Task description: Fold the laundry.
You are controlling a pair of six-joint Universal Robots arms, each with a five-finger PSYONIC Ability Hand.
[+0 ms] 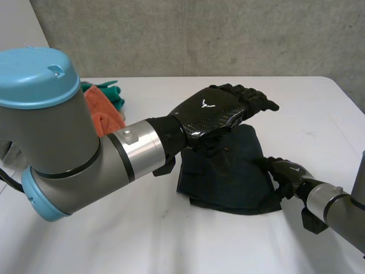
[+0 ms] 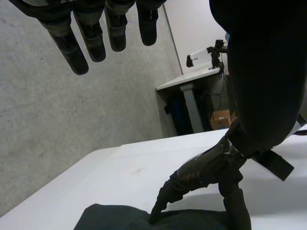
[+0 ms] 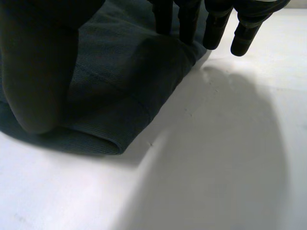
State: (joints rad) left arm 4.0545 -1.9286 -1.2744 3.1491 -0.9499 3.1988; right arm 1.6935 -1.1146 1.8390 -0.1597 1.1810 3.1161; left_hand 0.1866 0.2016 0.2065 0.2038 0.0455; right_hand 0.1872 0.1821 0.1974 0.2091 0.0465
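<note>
Left hand [image 1: 219, 111]: raised above the table, palm down, not touching anything. In its wrist view the fingers [image 2: 96, 38] are straight and slightly apart, with only air and the grey wall [image 1: 199, 34] behind them. It holds nothing.

Right hand [image 1: 288, 171]: low, at the right edge of the dark cloth [image 1: 222, 171]. In its wrist view the fingers are extended rather than curled. Two fingertips [image 3: 184, 28] meet the cloth near its corner, and the others sit just past the edge over bare table. The thumb [image 3: 33, 72] lies flat on top of the fabric. Cloth shows between the thumb and the fingers, but they are wide apart, so this reads as resting or pressing on the cloth, not a pinch. The left wrist view agrees: a finger and the thumb point down onto the cloth's surface.

Dark cloth: on the white table [image 1: 171, 240], about centre, partly beneath the raised left hand. It lies in layers, with a rounded fold along the edge beside the right thumb. The lower layers stick out unevenly at the near edge.

At the far left of the table, behind the left arm's elbow and well apart from the dark cloth, an orange cloth [image 1: 105, 114] lies crumpled with a teal cloth [image 1: 111, 91] touching it.
</note>
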